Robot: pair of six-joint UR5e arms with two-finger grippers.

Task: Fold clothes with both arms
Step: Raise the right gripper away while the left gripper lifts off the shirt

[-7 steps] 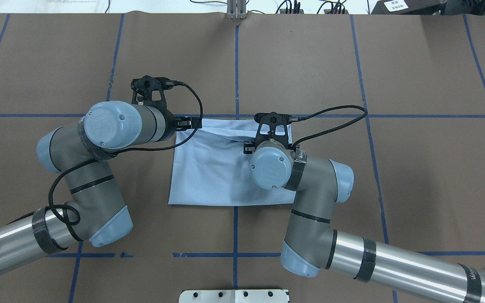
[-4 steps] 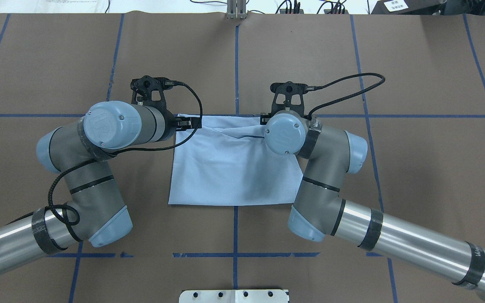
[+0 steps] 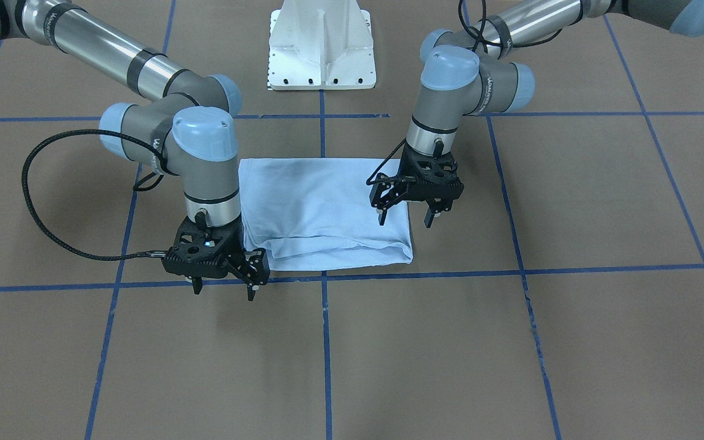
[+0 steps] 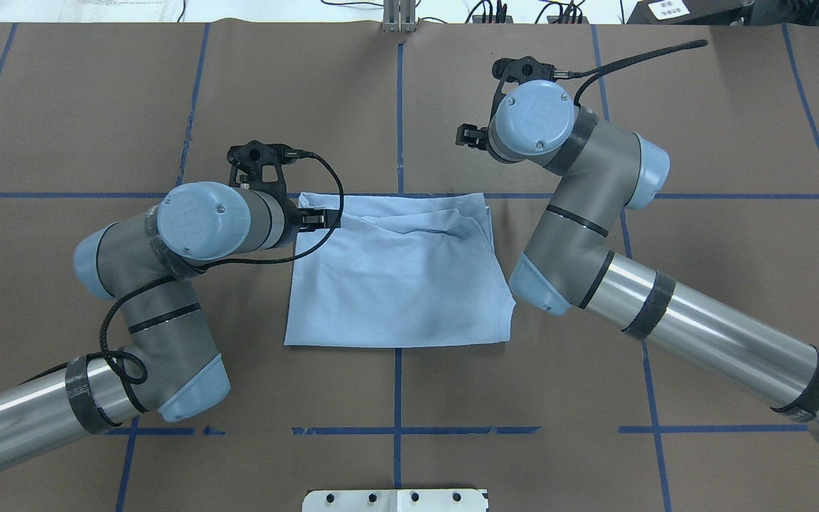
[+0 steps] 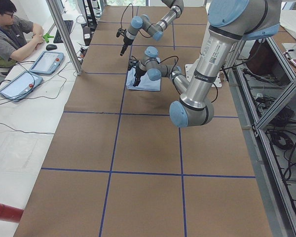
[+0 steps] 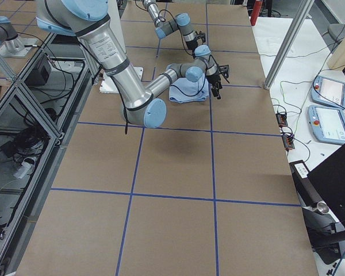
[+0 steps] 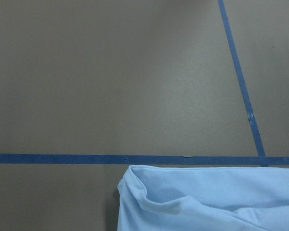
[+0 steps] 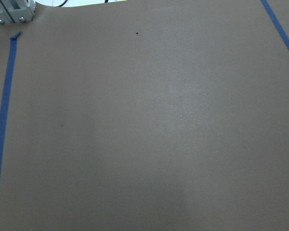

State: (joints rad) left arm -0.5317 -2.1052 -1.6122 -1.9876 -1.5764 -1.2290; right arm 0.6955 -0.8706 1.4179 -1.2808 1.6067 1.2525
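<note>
Right arm [image 4: 580, 213] has swung off the shirt [image 4: 395, 284] since the earlier frames, when its wrist hung over the cloth's far right part; that wrist now stands past the far edge, over bare table [image 4: 736, 128]; left arm [image 4: 161, 284] has shifted only slightly toward the robot. Right gripper [image 3: 223, 291] has its fingers spread with nothing between them; in the front view it hangs just off the shirt's far right corner, at the tape [image 3: 450, 272] line there; its wrist camera shows only brown table and tape. Left gripper [image 3: 405, 220] is likewise spread and empty; one finger is over the shirt's left edge, the other just outside it over the table; whether it touches the cloth I cannot tell; its wrist camera catches the shirt's far left corner just short of a tape line. Shirt lies folded into a rough rectangle on the table between the two arms, across the centre tape line, its far edge just on the robot's side of a cross line; the far edge is loose and creased, with layers showing; the near edge lies straight; a fold shows at the far left corner.
</note>
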